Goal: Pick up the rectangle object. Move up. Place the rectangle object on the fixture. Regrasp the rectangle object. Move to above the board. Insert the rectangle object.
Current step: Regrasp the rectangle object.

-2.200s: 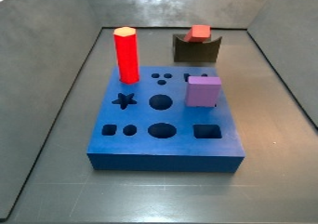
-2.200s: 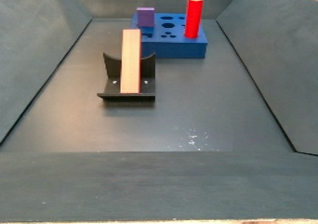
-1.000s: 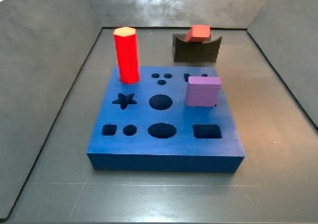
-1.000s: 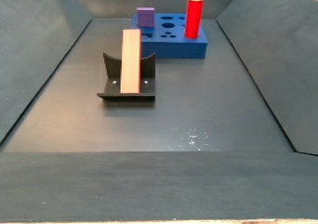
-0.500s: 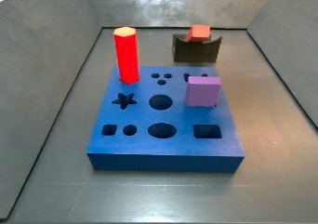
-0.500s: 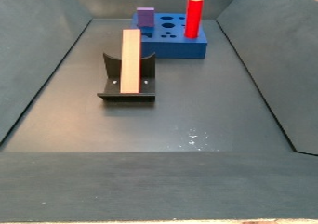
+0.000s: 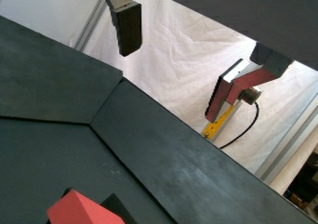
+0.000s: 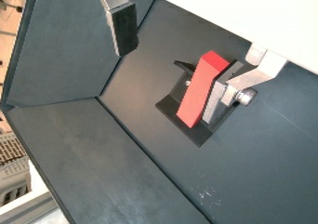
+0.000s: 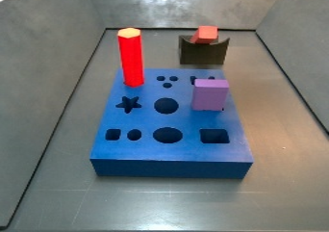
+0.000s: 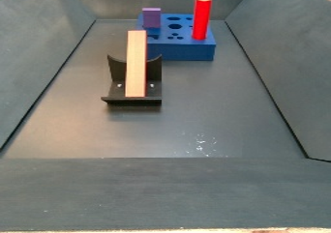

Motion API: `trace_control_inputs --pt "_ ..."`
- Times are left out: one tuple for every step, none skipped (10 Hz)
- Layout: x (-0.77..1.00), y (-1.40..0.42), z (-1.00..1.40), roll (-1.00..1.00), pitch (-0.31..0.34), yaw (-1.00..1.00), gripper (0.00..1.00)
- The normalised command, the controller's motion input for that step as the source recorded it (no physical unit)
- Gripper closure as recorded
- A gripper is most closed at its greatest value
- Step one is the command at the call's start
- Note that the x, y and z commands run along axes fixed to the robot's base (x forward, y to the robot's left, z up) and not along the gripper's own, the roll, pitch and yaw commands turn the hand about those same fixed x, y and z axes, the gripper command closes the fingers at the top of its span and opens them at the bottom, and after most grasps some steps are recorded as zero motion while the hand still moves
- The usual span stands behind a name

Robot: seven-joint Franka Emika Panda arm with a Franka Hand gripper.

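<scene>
The salmon-red rectangle object [image 9: 206, 33] leans upright in the notch of the dark fixture [image 9: 202, 51] at the far end of the bin. In a side view it shows as a long pale plank [image 10: 135, 63] resting on the fixture [image 10: 130, 96]. The blue board [image 9: 167, 155] lies in front of it. My gripper [image 8: 172, 77] is out of both side views. It hangs high above the bin and is open. A wrist view shows the rectangle object [image 8: 199, 86] far below, between the fingers' lines of sight, with nothing held. Only its top corner [image 7: 77, 209] shows in a wrist view.
A bright red hexagonal pillar [image 9: 130, 58] and a lilac cube [image 9: 211, 94] stand in the board. Grey sloping walls [image 10: 52, 63] close in the bin on all sides. A yellow cable device [image 7: 218, 125] shows outside the bin.
</scene>
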Motion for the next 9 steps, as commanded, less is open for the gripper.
trace_control_inputs --pt "0.33 -0.05 -0.03 0.13 0.069 0.09 0.0" --pt "0.33 -0.05 -0.03 0.13 0.069 0.09 0.0" --pt "0.13 0.05 -1.0 0.14 0.04 0.13 0.0" --pt "0.13 0.05 -1.0 0.15 0.039 0.13 0.0" --pt "0.14 0.04 -1.0 0.14 0.011 0.14 0.0" --pt "0.14 0.03 -1.0 0.12 0.003 0.13 0.0" --pt "0.15 0.03 -1.0 0.09 -0.009 0.11 0.0" --pt "0.15 0.02 -1.0 0.08 -0.017 0.1 0.0" --pt "0.16 0.01 -1.0 0.08 -0.033 0.08 0.0"
